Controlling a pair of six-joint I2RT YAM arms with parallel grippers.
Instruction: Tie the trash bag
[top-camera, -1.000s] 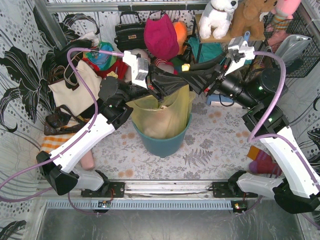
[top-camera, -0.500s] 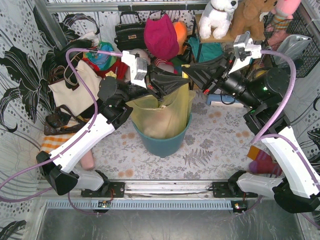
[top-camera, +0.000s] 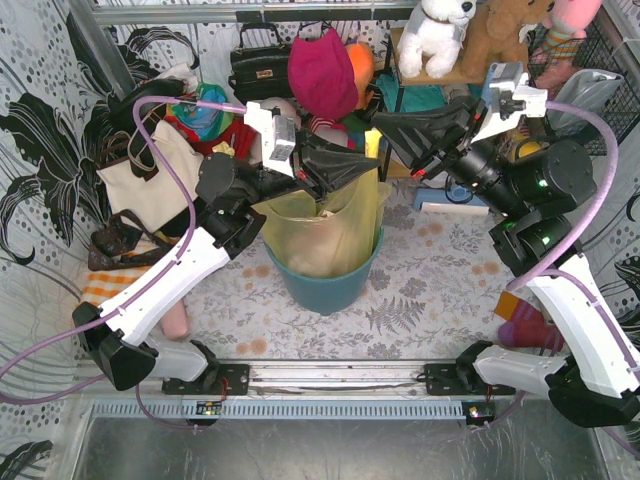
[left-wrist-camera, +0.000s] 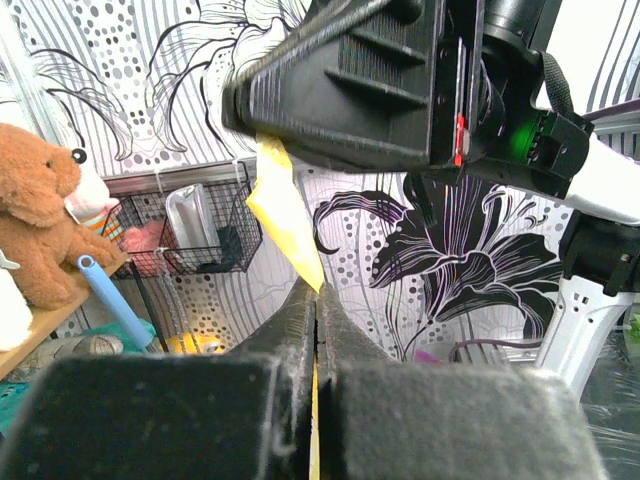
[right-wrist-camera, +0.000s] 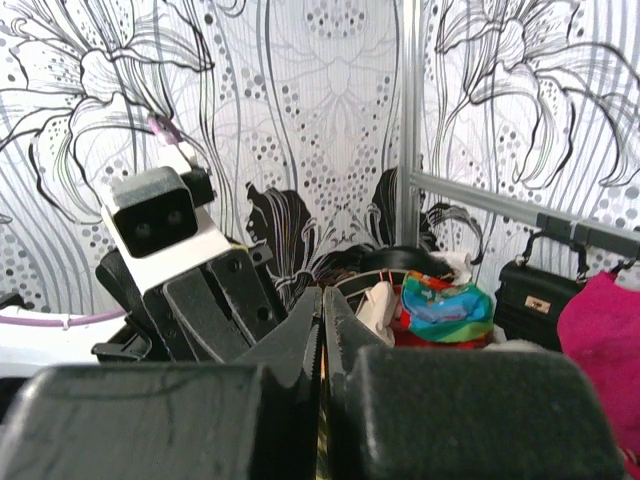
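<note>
**Left fingers** (left-wrist-camera: 300, 345): pressed together on a yellow strip of the trash bag (top-camera: 322, 232). **Right fingers** (top-camera: 392, 124): likewise closed, apparently pinching that strip's upper end, though the contact is partly hidden. The strip runs taut between the two, above the far right rim of the teal bin (top-camera: 330, 285). The bag's body sits in that bin, mid-counter (top-camera: 430, 290). For a sound knot, each pinch should hold firm while one tail crosses the other with little slack, without hauling the bag out. Open room lies near and right. The shelf (top-camera: 455, 76) and black handbag (top-camera: 260, 65) crowd the far side, and the tote bag (top-camera: 150, 180) crowds the left.
</note>
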